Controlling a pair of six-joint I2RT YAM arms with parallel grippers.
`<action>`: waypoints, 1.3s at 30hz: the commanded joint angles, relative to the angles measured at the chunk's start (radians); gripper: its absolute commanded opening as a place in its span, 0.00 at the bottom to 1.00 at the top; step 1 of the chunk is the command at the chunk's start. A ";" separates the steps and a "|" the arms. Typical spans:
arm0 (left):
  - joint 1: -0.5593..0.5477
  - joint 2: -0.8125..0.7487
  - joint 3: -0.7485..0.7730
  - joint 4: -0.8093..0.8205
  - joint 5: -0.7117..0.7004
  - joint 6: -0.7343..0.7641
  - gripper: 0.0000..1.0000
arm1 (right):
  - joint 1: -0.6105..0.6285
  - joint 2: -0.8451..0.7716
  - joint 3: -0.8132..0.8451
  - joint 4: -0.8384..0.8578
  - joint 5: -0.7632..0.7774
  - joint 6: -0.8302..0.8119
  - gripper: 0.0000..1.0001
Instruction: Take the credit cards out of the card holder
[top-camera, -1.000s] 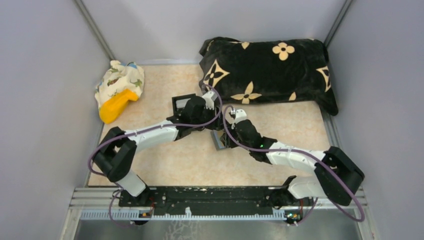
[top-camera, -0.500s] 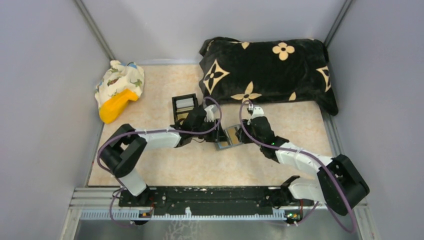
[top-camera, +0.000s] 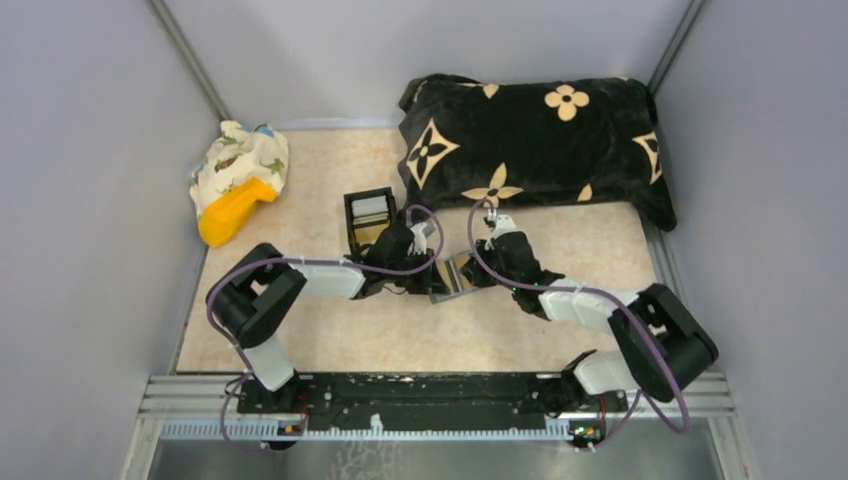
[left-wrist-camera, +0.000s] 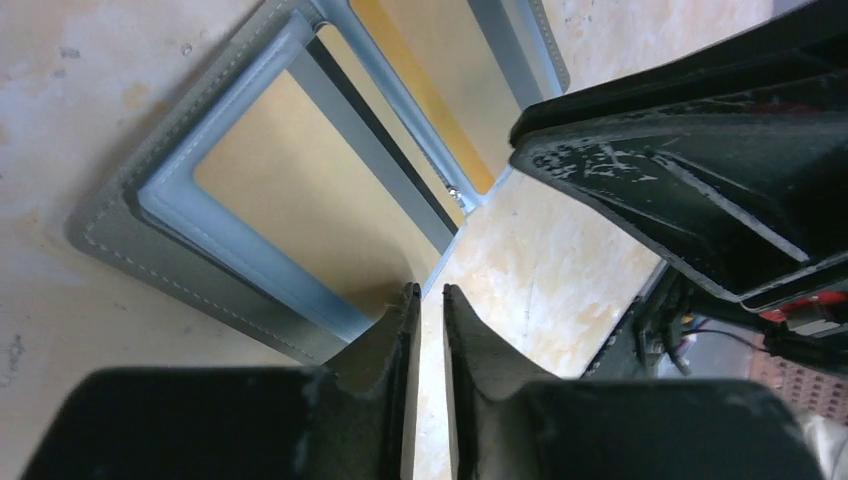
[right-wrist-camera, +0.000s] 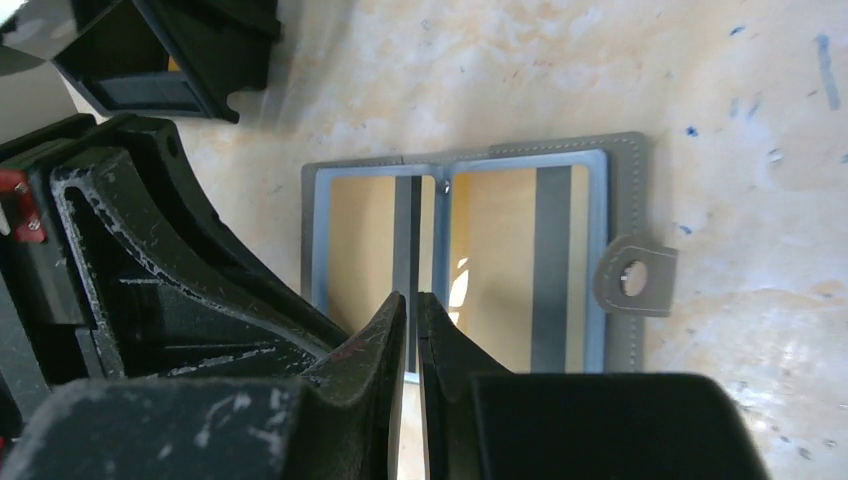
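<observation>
The card holder (top-camera: 455, 275) lies opened flat on the table (top-camera: 400, 335), mid-scene between the arms. Its long axis runs left to right, with cards (right-wrist-camera: 500, 270) behind both windows. The right gripper (right-wrist-camera: 412, 300) reaches in over it from the right side; the left gripper (left-wrist-camera: 427, 295) meets its left end. Each gripper's fingers are drawn to a thin slit, and it cannot be told whether either nips anything.

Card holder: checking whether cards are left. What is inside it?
Lying open, the card holder shows a tan, grey-striped card in each of its two windows. The right gripper hides the near edge at the fold.
</observation>
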 joint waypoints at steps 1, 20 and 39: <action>-0.006 0.022 0.003 0.016 0.005 0.026 0.05 | -0.011 0.074 -0.011 0.172 -0.094 0.051 0.11; 0.001 -0.042 -0.019 -0.052 -0.094 0.076 0.00 | -0.098 0.229 -0.076 0.345 -0.199 0.103 0.25; 0.038 -0.023 -0.056 -0.019 -0.120 0.075 0.00 | -0.100 0.303 -0.096 0.436 -0.261 0.114 0.40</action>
